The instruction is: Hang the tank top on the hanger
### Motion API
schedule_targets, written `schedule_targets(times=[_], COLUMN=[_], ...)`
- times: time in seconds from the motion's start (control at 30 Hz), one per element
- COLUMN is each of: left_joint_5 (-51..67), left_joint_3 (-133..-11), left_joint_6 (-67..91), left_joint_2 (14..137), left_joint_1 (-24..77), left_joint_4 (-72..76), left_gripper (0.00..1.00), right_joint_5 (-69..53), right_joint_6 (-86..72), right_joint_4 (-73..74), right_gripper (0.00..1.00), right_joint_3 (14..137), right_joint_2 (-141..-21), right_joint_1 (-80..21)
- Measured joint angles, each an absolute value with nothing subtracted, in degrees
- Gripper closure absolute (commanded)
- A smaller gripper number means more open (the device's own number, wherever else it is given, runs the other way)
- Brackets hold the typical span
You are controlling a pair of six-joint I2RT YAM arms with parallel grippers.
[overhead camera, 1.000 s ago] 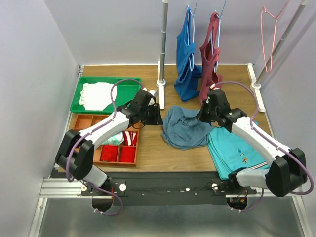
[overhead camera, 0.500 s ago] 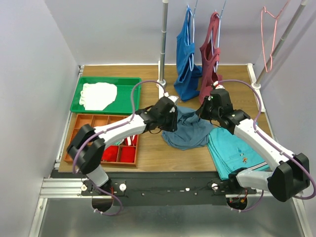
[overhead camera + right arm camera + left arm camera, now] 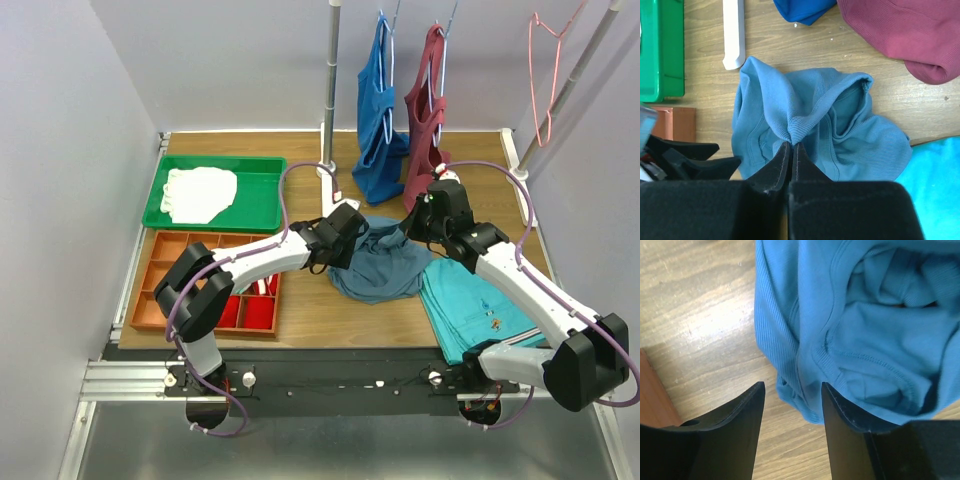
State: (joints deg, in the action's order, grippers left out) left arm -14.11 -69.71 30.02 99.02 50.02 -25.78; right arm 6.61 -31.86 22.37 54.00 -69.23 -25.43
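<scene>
Wooden table (image 3: 300, 312) under the arms, and the tank top (image 3: 385, 265) lies crumpled mid-table, not on anything yet. Right gripper (image 3: 790, 148) pinches a raised fold, jaws closed tight on the cloth. Left gripper (image 3: 791, 389) sits low with jaws apart, straddling the hem corner. The hanger (image 3: 547, 80) dangles bare on the far-right rail (image 3: 585, 60), well apart. Lifting, spreading and threading all remain. Bare wood lies to the left; teal cloth (image 3: 480, 300) touches the right edge, and the maroon tank top (image 3: 425, 130) hangs just behind.

No legible text, labels, numbers visible.
</scene>
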Motion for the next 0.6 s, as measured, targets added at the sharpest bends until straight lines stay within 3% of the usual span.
schedule_targets(times=[0.1,0.13,0.17,0.27,0.6], left_joint_5=[-12.4,-11.8,-10.7,-8.6,-8.3], left_joint_3=[-68.3,-68.0,-67.7,-67.7,-69.8], left_joint_6=[30.0,30.0,30.1,30.3,28.7], left_joint_2=[99.2,99.4,99.8,100.5,89.7], left_joint_1=[50.0,50.0,50.0,50.0,47.7], left_joint_4=[-24.8,-24.4,-23.6,-22.3,-26.4], left_gripper=[0.58,0.65,0.8,1.0,1.0], right_joint_5=[6.6,6.6,6.6,6.7,12.4], right_joint_6=[-31.9,-31.8,-31.8,-31.6,-29.5], right_joint_4=[22.3,22.3,22.3,22.4,25.2], right_gripper=[0.93,0.93,0.93,0.93,0.99], right_joint_3=[54.0,54.0,54.0,54.0,60.9], right_joint_2=[-69.3,-69.3,-69.3,-69.5,-68.8], right_joint_1=[-25.4,-25.4,-25.4,-25.4,-25.4])
